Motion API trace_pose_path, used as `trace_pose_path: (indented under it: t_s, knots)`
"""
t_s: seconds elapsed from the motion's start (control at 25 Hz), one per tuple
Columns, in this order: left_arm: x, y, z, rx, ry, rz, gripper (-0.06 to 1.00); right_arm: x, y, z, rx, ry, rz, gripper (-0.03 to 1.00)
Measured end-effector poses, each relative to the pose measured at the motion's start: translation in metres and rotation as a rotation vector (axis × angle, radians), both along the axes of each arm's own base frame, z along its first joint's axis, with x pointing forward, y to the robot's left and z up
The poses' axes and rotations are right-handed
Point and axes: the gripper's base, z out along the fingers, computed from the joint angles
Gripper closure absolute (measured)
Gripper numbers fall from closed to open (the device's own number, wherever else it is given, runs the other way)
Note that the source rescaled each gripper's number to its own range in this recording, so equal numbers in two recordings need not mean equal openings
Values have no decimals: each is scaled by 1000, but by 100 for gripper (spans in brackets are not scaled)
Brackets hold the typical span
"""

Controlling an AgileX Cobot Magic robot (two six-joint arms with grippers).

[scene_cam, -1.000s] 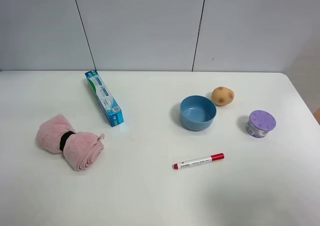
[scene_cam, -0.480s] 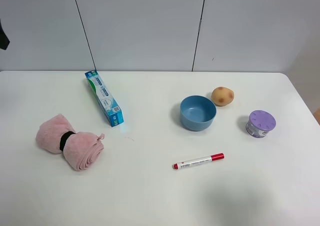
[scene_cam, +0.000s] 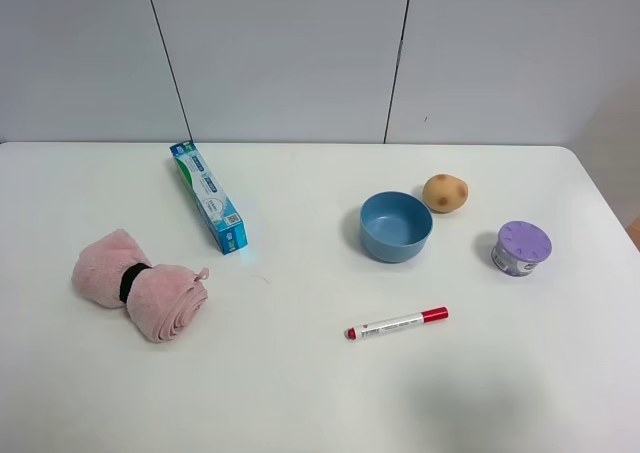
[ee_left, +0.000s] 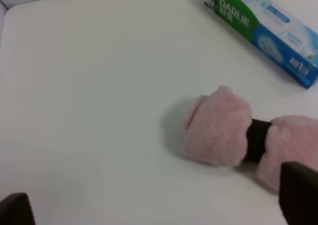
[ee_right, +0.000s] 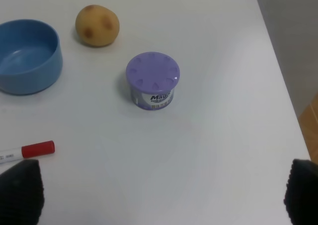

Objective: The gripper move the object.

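Fluffy pink cloth towel (scene_cam: 140, 282)

On the table (scene_cam: 300, 393) you had the rolled towel (scene_cam: 140, 284) nearest the left edge, with the toothpaste box (scene_cam: 209, 195) just beyond it, farther back and to its right, lying lengthwise from far-left to near-right. Right of centre stood the bowl (scene_cam: 396, 226); the potato (scene_cam: 445, 193) lay just beside its far-right rim, the two close but apart. The tin (scene_cam: 522, 247) stood to the right of the bowl, nearer than the potato. The marker (scene_cam: 397, 323) lay in front of the bowl, well apart from it, running left to right.
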Motion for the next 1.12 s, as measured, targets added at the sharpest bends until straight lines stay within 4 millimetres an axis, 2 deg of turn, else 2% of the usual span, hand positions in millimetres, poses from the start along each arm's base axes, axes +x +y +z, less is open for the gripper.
trace_pose_path:
  t_s: [0.16,0.2,0.4,0.56,1.12]
  knots:
    - [-49,-2,-25,-30,-116,24,-5,0,0,0,0,0,0,-3]
    - [-66,-3,-34,-33,-170,26,-5,0,0,0,0,0,0,-3]
    - [-95,-5,-45,-30,-287,25,-5,0,0,0,0,0,0,-3]
    - [-101,-5,-56,-36,-310,21,-5,0,0,0,0,0,0,-3]
    - [-96,-9,-86,-94,-194,10,-6,0,0,0,0,0,0,-3]
